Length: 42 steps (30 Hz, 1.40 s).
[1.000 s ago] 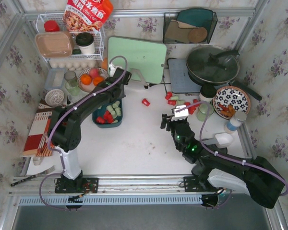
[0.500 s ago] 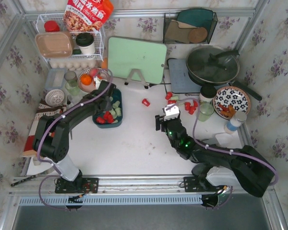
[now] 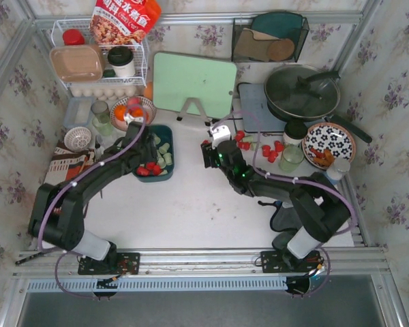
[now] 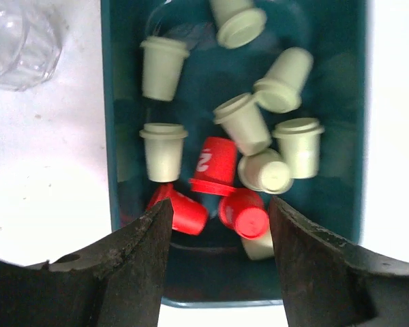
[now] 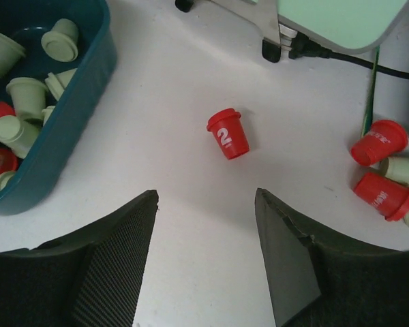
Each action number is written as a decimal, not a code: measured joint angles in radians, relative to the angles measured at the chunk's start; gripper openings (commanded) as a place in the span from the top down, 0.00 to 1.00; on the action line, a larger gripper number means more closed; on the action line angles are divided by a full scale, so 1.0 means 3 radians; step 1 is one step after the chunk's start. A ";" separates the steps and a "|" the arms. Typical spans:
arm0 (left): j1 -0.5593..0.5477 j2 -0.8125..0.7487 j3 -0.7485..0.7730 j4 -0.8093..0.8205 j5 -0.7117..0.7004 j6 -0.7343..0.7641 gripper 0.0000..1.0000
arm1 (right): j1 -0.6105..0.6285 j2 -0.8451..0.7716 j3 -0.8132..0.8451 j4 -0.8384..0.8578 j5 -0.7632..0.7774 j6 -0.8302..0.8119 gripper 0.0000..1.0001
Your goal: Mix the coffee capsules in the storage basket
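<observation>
**Teal basket under the left claw, lone red capsule before the right**

Top view: the left arm rises from its base, elbow bent out to the left. Its forearm runs up and to the right, so that the left gripper point(image 3: 148, 142) hangs over the shallow dark teal plastic storage basket point(image 3: 172, 146). This basket stands on the white table point(image 3: 191, 204), left of centre.

The right arm stretches from its base up and to the left, low across the table. The right gripper point(image 3: 211, 148) lies just right of the basket and in front of the pale green cutting board point(image 3: 194, 83) on its stand.

Left wrist view: the camera looks straight down into the basket point(image 4: 108, 136). The left gripper point(image 4: 218, 208) has its jaws apart and clamps nothing. Inside lie tapered pale green capsules point(image 4: 165, 68), tipped at various angles, and at least three bright red capsules point(image 4: 213, 162) grouped near the fingers. A clear glass point(image 4: 20, 41) stands outside the basket's wall.

Right wrist view: the right gripper point(image 5: 206, 197) also has its jaws apart, with bare table between the fingers. A lone red capsule point(image 5: 228, 134) marked with a white "2" lies beyond them, apart from the basket point(image 5: 75, 116). More loose capsules point(image 5: 378, 142), red and pale green, lie on their sides at the right edge.
</observation>
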 measured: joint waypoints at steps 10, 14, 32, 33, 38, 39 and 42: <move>-0.0094 -0.0708 -0.0153 -0.0127 0.0230 -0.0095 0.38 | -0.0415 0.0790 0.0718 -0.0397 -0.0473 0.0088 0.42; -0.0111 -0.0796 -0.0504 -0.0100 0.0174 -0.0075 0.39 | -0.0506 0.1057 0.0919 -0.0425 -0.0610 0.0092 0.43; -0.0159 -0.1219 -0.0725 0.0003 0.0071 -0.0184 0.38 | -0.0526 0.1662 0.1528 -0.0701 -0.0694 -0.0032 0.53; -0.0159 -0.1219 -0.0724 0.0001 0.0072 -0.0188 0.38 | -0.0526 0.1686 0.1549 -0.0716 -0.0697 -0.0033 0.54; -0.0160 -0.1256 -0.0724 -0.0001 0.0074 -0.0202 0.38 | -0.0528 0.1722 0.1572 -0.0767 -0.0699 -0.0057 0.61; -0.0160 -0.1268 -0.0724 -0.0001 0.0075 -0.0209 0.38 | -0.0528 0.1722 0.1572 -0.0767 -0.0703 -0.0057 0.61; -0.0160 -0.1284 -0.0724 -0.0001 0.0074 -0.0223 0.38 | -0.0528 0.1722 0.1572 -0.0768 -0.0712 -0.0057 0.67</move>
